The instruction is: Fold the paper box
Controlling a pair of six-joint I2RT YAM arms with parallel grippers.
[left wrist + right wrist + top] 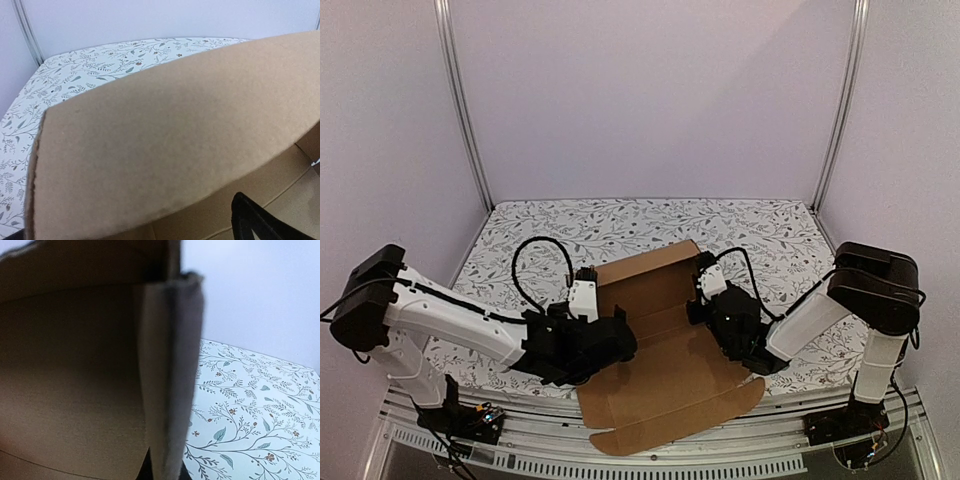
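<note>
We're looking at pale lilac walls (650,90) on three sides, with soft, even light all over. A metal post (465,110) climbs each back corner, and below we've got a white tablecloth (620,220) printed with grey leafy sprigs.

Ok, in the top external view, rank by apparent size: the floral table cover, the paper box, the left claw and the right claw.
1. floral table cover, clearly largest.
2. paper box.
3. left claw and right claw: they look about alike and blend into their black wrists, so I leave them unranked.
</note>
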